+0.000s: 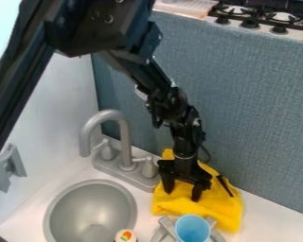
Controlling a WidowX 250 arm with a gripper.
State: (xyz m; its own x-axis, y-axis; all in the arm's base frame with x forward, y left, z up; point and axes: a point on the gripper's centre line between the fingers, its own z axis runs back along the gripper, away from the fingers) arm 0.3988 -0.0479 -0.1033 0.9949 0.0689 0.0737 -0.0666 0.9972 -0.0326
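Where the grey sink basin (84,203) lies at the left, the curved faucet (125,137) rises beside it, and next comes the black gripper (182,195), its two fingers spread apart over the rumpled yellow cloth (223,208) on the counter (262,222); whether the tips press into it is hard to tell. The cloth looks light, limp and hard to damage, so a raised fold between the fingertips probably offers the surest hold, while the flatter right-hand part, past the blue cup (193,229), likely slips away more easily
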